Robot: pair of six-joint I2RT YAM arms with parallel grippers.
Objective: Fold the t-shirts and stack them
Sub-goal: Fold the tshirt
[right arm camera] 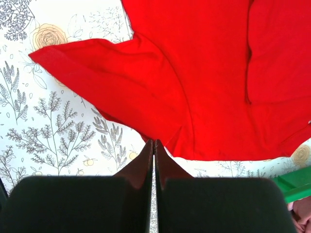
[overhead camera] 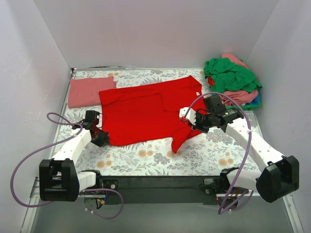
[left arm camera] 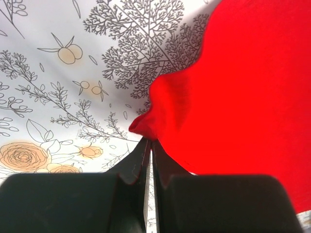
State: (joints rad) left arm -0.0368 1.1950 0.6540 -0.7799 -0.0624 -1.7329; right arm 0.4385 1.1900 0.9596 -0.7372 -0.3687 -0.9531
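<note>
The bright red t-shirt [overhead camera: 146, 110] lies spread out in the middle of the floral tablecloth [overhead camera: 209, 150], with one sleeve hanging toward the front. My left gripper [overhead camera: 102, 140] is shut on its near left corner; in the left wrist view the cloth [left arm camera: 233, 87] bunches at the closed tips [left arm camera: 148, 141]. My right gripper [overhead camera: 187, 118] is shut on the shirt's right edge by the sleeve; the right wrist view shows the closed tips [right arm camera: 154, 142] at the red cloth's [right arm camera: 204, 73] hem. A folded salmon-pink t-shirt [overhead camera: 90, 91] lies at the back left.
A loose pile at the back right holds a green t-shirt [overhead camera: 231, 75] on top of pink [overhead camera: 238, 97] and blue [overhead camera: 256, 102] ones. The edge of the green bin under it shows in the right wrist view [right arm camera: 294, 182]. White walls enclose the table on three sides.
</note>
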